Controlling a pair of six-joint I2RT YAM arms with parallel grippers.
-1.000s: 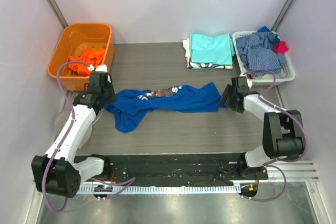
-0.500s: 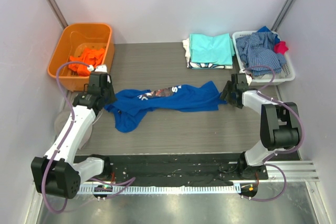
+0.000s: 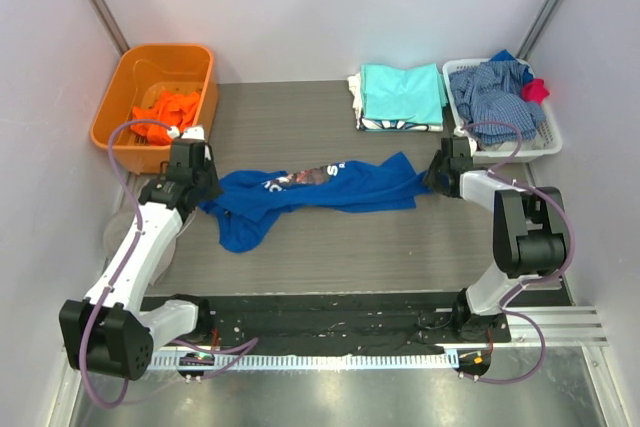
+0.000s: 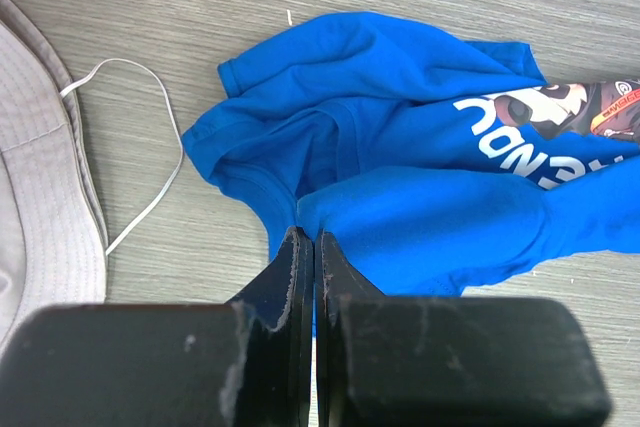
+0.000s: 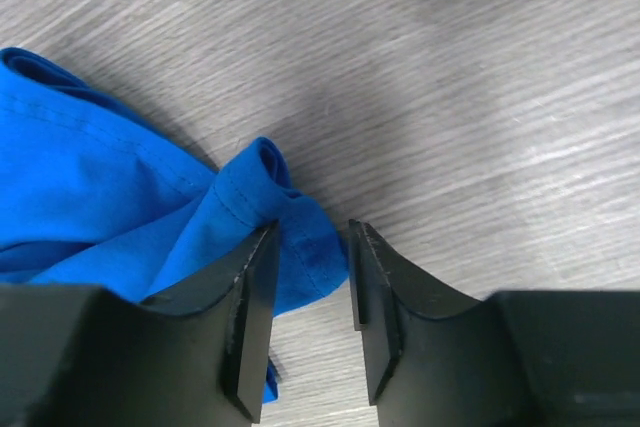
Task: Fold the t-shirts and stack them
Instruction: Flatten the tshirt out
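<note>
The royal blue t-shirt point(image 3: 315, 192) lies stretched and rumpled across the middle of the table, its chest print partly showing. My left gripper point(image 3: 196, 185) is shut on the shirt's left end; in the left wrist view its jaws point(image 4: 306, 239) pinch a fold of blue cloth point(image 4: 420, 187). My right gripper point(image 3: 437, 172) is at the shirt's right end, open, with a hem corner point(image 5: 290, 222) between the parted jaws point(image 5: 310, 237). A folded aqua t-shirt point(image 3: 402, 94) tops a stack at the back. An orange t-shirt point(image 3: 165, 112) lies in the orange bin.
An orange bin point(image 3: 150, 65) stands at the back left. A white basket point(image 3: 548, 139) at the back right holds the blue-and-white checked garment point(image 3: 495, 92) and a small red cloth point(image 3: 536, 89). A grey hat point(image 4: 45, 207) with a white cord lies left of the shirt.
My right gripper has moved toward the back and a little left along the shirt's right end, and the cloth there has bunched up slightly. The left arm has held still.
</note>
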